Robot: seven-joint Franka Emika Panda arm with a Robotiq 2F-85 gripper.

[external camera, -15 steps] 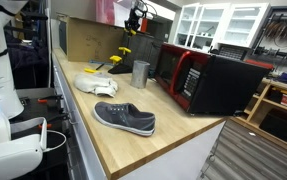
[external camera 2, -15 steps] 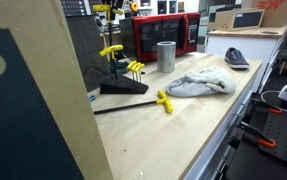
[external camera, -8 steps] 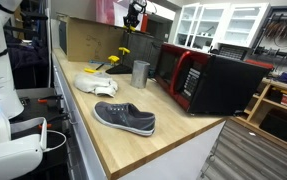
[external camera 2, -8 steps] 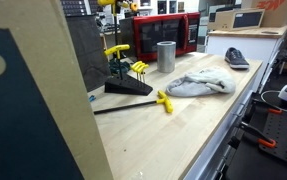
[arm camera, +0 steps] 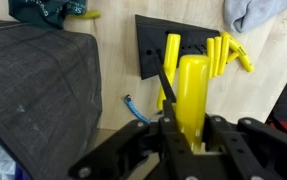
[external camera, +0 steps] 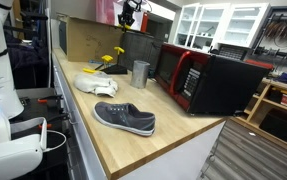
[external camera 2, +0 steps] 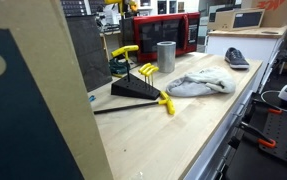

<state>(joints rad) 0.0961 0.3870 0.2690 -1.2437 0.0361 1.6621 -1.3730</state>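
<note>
jaws: clamped on the yellow-handled tool (arm camera: 190, 95), frame centre | risk: we judge it could slip onto the black stand (arm camera: 151, 45), upper middle, if the hold loosens

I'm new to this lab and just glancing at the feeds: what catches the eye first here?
In the wrist view, the gripper clamps a bright yellow-handled tool over a black rack of matching yellow tools. In an exterior view, a grey shoe lies on the wooden counter, near a red-and-black microwave.
</note>
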